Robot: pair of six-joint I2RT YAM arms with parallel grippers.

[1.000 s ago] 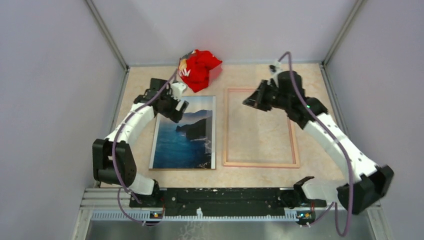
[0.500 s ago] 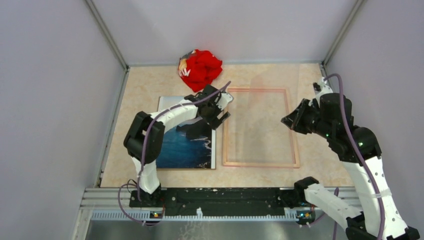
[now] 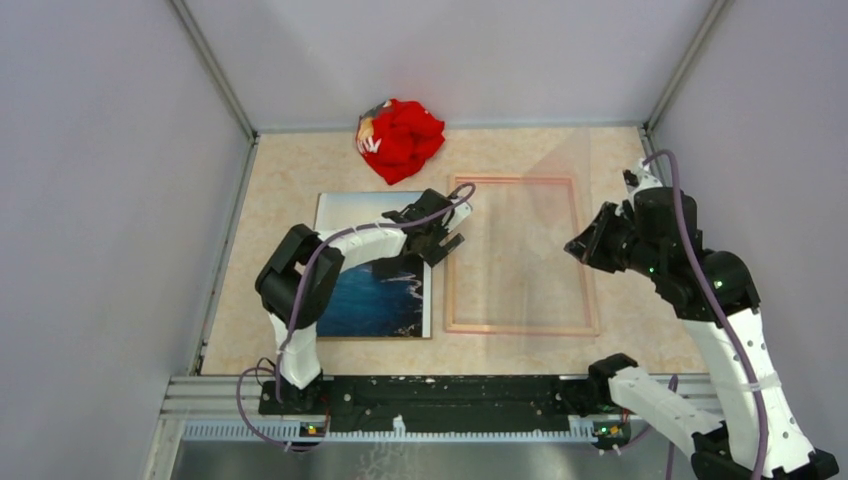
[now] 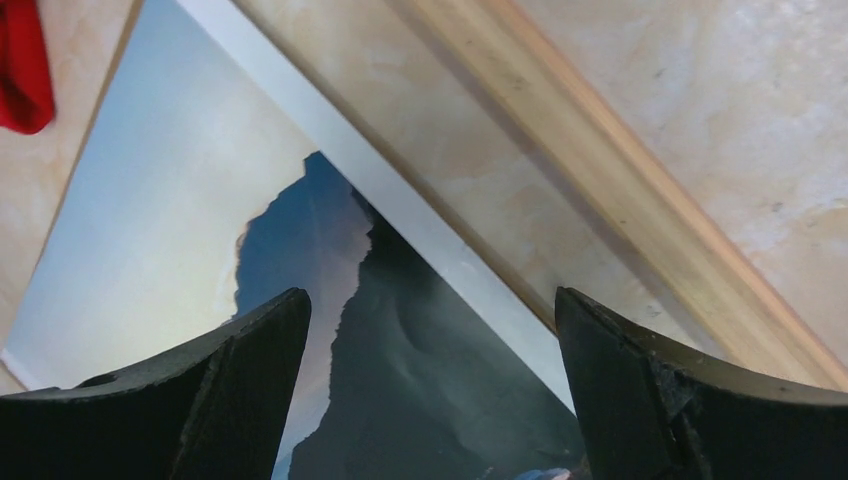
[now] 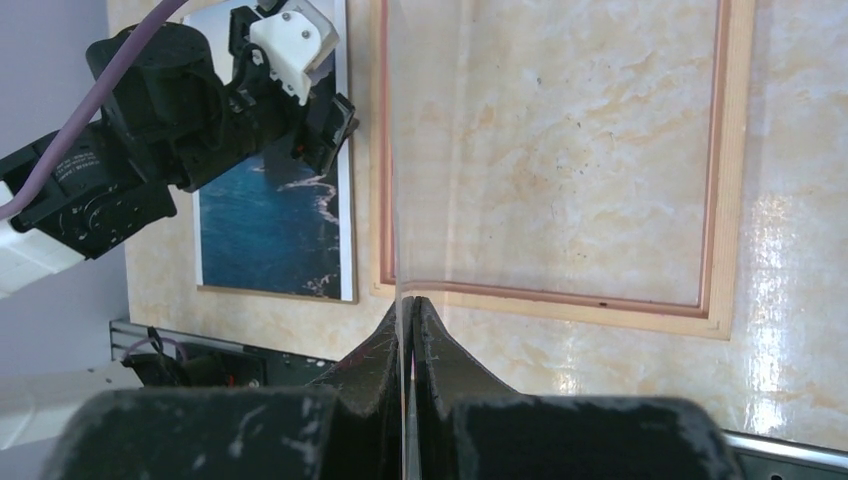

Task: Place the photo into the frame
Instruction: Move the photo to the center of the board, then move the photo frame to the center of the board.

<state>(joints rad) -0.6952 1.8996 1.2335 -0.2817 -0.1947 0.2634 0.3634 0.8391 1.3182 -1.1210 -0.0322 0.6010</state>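
Fingers apart, the left end effector hovers over the photo, at its long edge beside the frame. The right end effector is clamped on a clear pane.

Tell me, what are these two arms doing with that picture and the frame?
The right gripper is pinched shut on a thin clear sheet, holding it raised over the empty frame, which lies flat on the table. The left gripper hovers wide open over the right edge of the photo, which lies flat just left of the frame, not gripped. The photo is not yet in the frame.
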